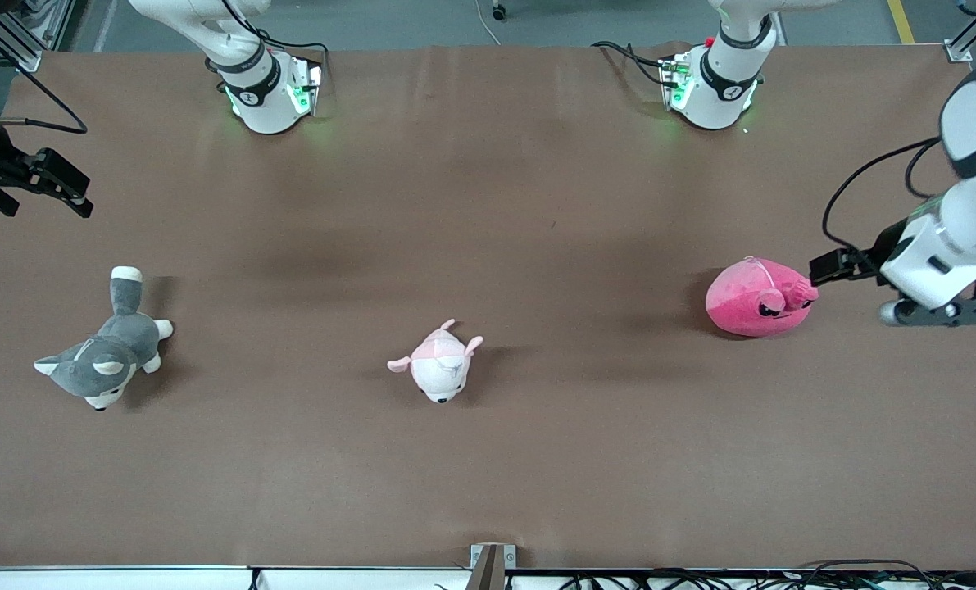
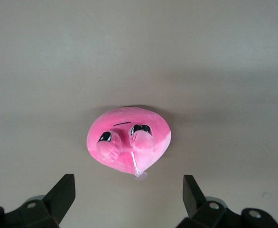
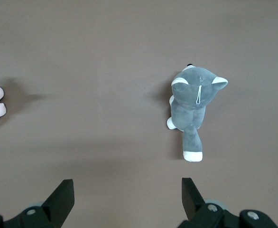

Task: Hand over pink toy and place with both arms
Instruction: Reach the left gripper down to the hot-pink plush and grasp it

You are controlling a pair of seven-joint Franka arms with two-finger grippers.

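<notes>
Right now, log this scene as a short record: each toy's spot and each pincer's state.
pink toy: on the table, toward the left arm's end, ungrasped
left pincer: open, well above the pink toy, not touching it
right pincer: open, waiting above the right arm's end of the table
husky plush: on the table at the right arm's end
pale pink-and-white plush: mid-table, between the other two toys
handover: not yet begun
</notes>
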